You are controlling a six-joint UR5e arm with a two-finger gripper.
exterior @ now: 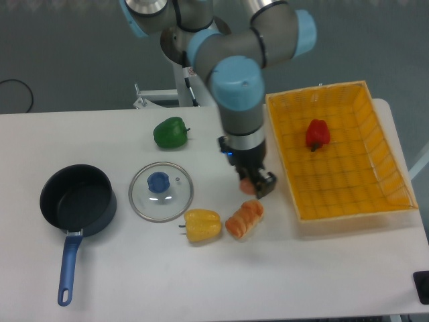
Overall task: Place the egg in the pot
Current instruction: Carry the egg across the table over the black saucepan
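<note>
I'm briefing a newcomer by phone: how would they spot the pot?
Start at the white table's left end, left of the round glass lid with a blue knob. The round, shallow, dark navy pot sits there; alone, it has a long blue handle.

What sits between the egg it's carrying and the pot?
The glass lid lies flat on the table between the egg, held in the gripper, and the pot. The yellow pepper sits just below that line. Both are low.
</note>
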